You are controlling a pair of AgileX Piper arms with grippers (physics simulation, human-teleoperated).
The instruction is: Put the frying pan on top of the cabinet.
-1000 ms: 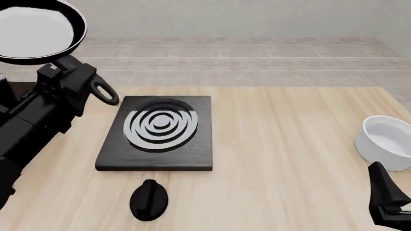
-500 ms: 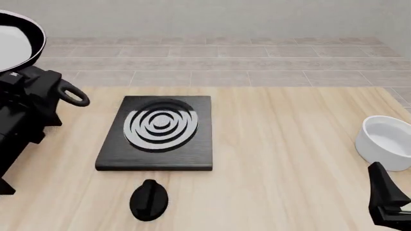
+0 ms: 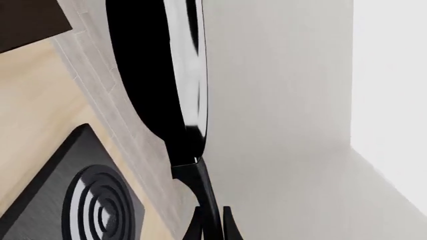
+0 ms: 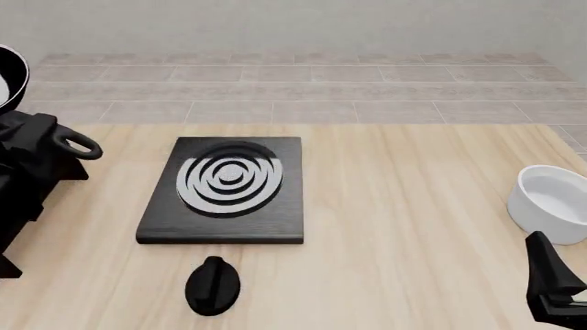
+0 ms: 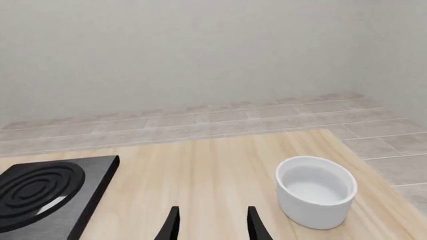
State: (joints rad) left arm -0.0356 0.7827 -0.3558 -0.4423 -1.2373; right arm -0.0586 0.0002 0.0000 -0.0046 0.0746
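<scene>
The frying pan [image 4: 7, 77] is held up at the far left edge of the front view, with only a sliver of its black rim in frame. The loop of its handle [image 4: 79, 144] sticks out to the right of my left gripper [image 4: 38, 137], which is shut on the handle. The left wrist view shows the pan [image 3: 150, 75] edge-on, its handle [image 3: 202, 192] running back between the fingers. A dark brown corner of the cabinet [image 3: 28, 20] lies beyond the pan there. My right gripper [image 5: 213, 226] is open and holds nothing, low at the table's front right [image 4: 553, 292].
A black square slab with grey rings [image 4: 225, 187] lies left of the table's centre, with a black knob [image 4: 213, 284] in front of it. A white deep bowl [image 4: 553, 203] stands at the right edge, just beyond my right gripper.
My left arm has carried the pan leftwards, and most of the pan has gone out past the front view's left edge. The right arm has stayed still.
</scene>
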